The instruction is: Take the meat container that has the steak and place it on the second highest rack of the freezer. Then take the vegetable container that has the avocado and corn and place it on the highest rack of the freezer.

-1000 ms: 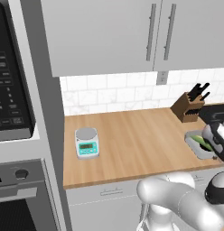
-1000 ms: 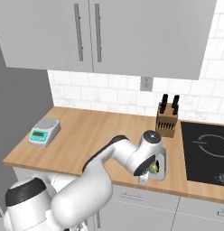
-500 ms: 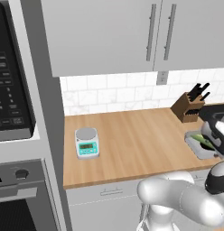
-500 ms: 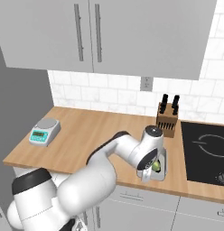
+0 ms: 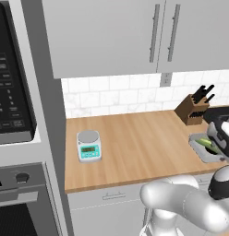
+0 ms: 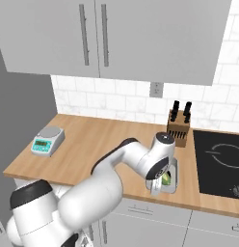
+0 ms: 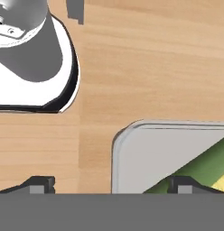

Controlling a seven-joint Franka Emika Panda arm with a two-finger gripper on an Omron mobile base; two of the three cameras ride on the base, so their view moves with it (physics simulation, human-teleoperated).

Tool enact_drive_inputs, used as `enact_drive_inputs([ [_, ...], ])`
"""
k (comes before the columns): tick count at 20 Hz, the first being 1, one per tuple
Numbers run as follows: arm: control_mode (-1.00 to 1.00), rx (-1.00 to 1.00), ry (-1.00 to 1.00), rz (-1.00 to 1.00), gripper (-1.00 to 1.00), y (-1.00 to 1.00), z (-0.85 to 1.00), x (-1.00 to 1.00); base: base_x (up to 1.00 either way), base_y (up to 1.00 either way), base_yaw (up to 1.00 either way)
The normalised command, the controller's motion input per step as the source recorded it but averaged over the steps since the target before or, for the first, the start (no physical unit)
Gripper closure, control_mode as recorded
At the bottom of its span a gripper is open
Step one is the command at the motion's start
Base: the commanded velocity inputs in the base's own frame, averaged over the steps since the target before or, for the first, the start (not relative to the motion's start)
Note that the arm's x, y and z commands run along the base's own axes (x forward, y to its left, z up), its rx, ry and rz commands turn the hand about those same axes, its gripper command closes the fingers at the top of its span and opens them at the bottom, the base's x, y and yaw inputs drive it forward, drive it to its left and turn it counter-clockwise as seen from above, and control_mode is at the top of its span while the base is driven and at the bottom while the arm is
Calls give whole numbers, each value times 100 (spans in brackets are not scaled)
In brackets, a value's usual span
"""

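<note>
You have one gripper [image 7: 109, 186], hanging low over the near edge of the wooden counter [image 5: 135, 143], with its jaws spread wide and nothing between them. In the hand view one finger tip [image 7: 39, 184] sits over bare wood, the other over the one vegetable container [image 7: 150, 158], so the tray's rounded corner lies between them. That grey tray [image 6: 170, 177] rests flat on the counter just left of the black cooktop [image 6: 219, 161], with green pieces and a strip of yellow inside; you cannot pick out the avocado. Farther back stands one wooden knife block [image 6: 178, 131] with several dark handles showing. Well to the left sits one kitchen scale [image 5: 88, 145]; its display is too small to read. Behind are one wall outlet [image 6: 156, 89] and two cabinet doors, each with one bar handle [image 5: 154, 33].
</note>
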Motion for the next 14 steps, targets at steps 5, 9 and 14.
enact_drive_inputs([
  [5,-100,0,0,1,-100,8,0,-26,0,0,0],
  [9,-100,0,0,0,-100,0,0,0,0,0,0],
  [14,-100,0,3,0,-100,1,-1,1,0,0,0],
])
